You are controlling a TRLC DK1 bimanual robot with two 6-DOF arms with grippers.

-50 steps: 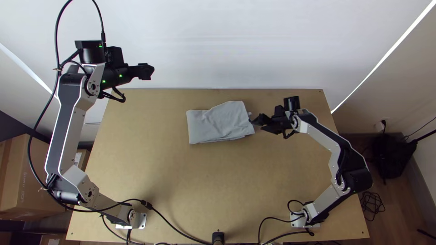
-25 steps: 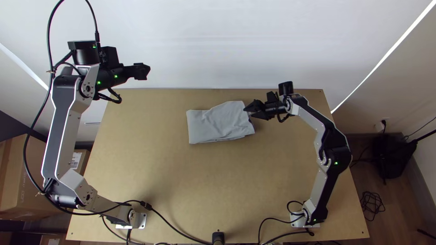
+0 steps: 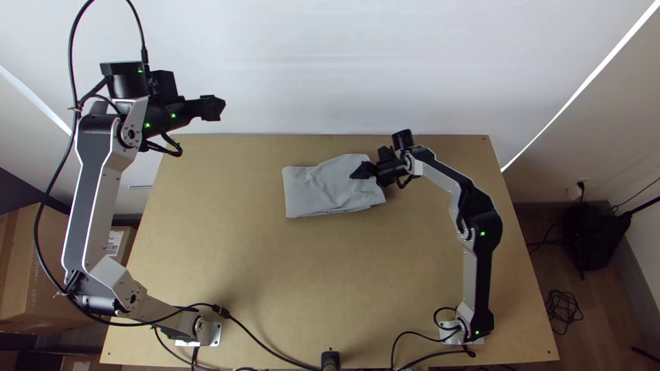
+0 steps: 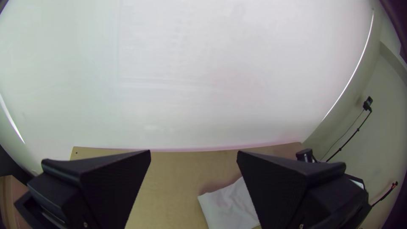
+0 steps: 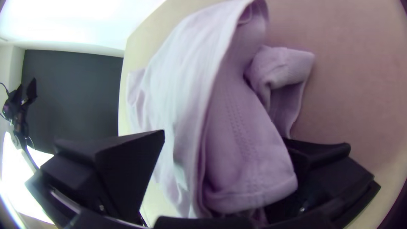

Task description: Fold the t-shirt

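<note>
At the far left of the top view, a cardboard box (image 3: 34, 275) sits beside the table (image 3: 261, 275). Next to it the left arm (image 3: 93, 185) reaches up the picture, a black cable (image 3: 40, 240) looping along its outer side. Its gripper, the left gripper (image 3: 213, 108), shows against the white wall (image 3: 330, 62), past the table's far edge in that view and well apart from the shirt. In the left wrist view the left gripper (image 4: 193, 157) stands wide open, its two fingers far apart with nothing held between them.

Farther right, the grey shirt (image 3: 326, 189) lies folded into a low, flat bundle on the far half of the table. Its left edge is fairly straight and its upper edge slopes up toward the right, with wrinkles across the top.

At the shirt's upper right end is the right gripper (image 3: 364, 170). The right wrist view shows its fingers open, with layers of shirt between them; part of the cloth overlaps one finger. A short rolled flap sticks out beside that finger, and a stitched seam runs along the nearby layer.

The right arm (image 3: 474, 227) bends down to its base at the lower right. Beyond the table, a tangled cable (image 3: 564, 309) lies on the floor
</note>
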